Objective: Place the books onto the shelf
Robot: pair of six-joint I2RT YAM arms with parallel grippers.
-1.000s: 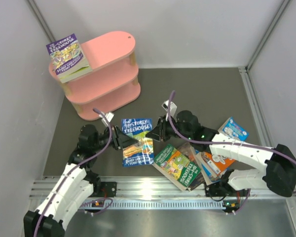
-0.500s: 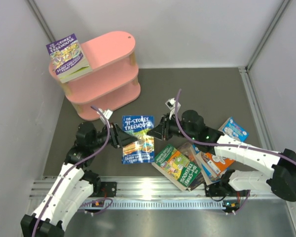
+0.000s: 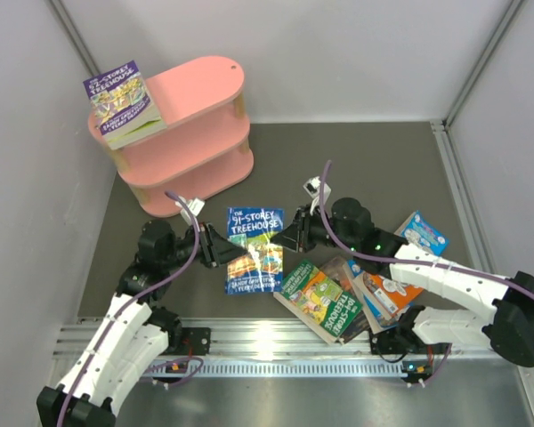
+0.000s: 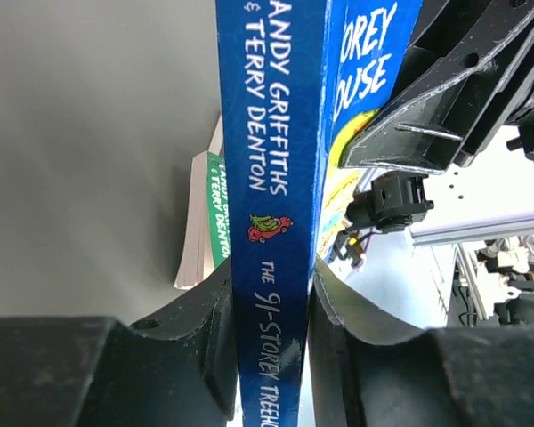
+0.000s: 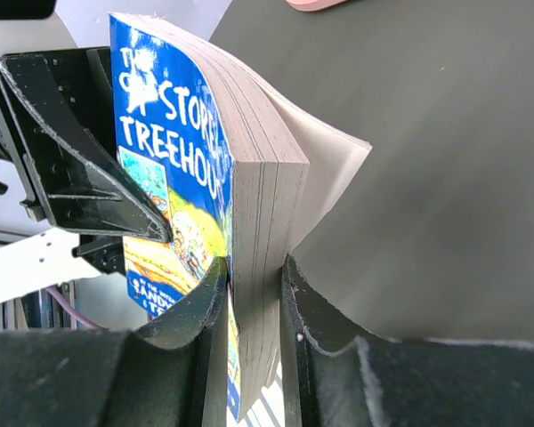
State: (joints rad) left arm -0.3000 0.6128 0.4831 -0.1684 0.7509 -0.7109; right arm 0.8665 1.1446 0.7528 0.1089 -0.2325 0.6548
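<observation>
- Well short of the shelf (image 3: 182, 133) and off to its right, on the near part of the tabletop (image 3: 365, 169), lay the pile of books (image 3: 360, 286) not yet shelved. A green book (image 3: 322, 298) sat on the side of the pile closest to the shelf, with orange, white and blue covers fanned out beyond it.
- Between that pile and the shelf, the blue book (image 3: 254, 251) was carried by both arms at once, cover upward, and looked to be clear of the tabletop.
- The left end effector (image 3: 224, 252) was clamped on the spine, the edge facing the shelf's side. In its wrist view both fingers (image 4: 205, 302) pressed flat against the book's two faces.
- The right end effector (image 3: 287, 238) was clamped on the opposite page edge, the side away from the shelf, with its fingers (image 5: 200, 302) squeezing the page block.
- The blue book's long axis ran roughly near to far, with its title end toward the shelf. The shelf lay beyond the book and to the left, so the left arm was the nearer one. A handover to that arm alone looked likely to be needed.
- Farthest off, a purple book (image 3: 123, 102) lay flat on the shelf's top board at its left end.
</observation>
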